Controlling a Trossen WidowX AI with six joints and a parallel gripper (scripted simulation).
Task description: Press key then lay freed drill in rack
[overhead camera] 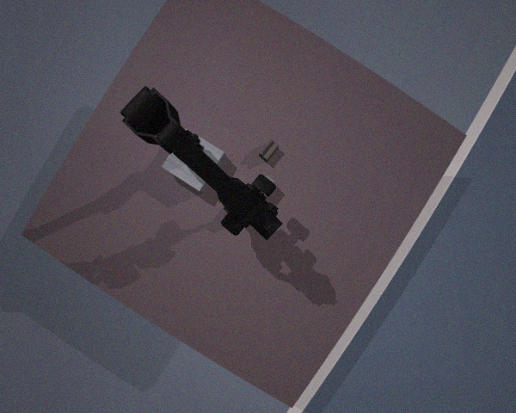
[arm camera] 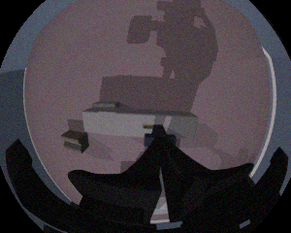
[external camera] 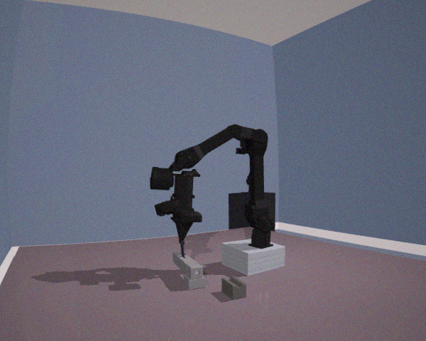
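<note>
My gripper (external camera: 182,240) (arm camera: 159,141) is shut and empty, pointing straight down. Its joined fingertips rest on a small dark key (external camera: 183,253) that sticks up from the top of a long grey block (external camera: 188,267) (arm camera: 122,120). A round drill end (external camera: 196,273) shows in the block's near end face. The rack (overhead camera: 268,150) (external camera: 233,287) (arm camera: 75,138), a small olive U-shaped holder, stands on the floor beside the block and holds nothing. In the top-down view the arm (overhead camera: 205,170) hides the block and the key.
The arm stands on a white pedestal (external camera: 253,256) (overhead camera: 178,170) just behind the block. A dark box (external camera: 238,211) stands against the back wall. A white skirting (external camera: 352,240) runs along the walls around the mauve floor (external camera: 316,300).
</note>
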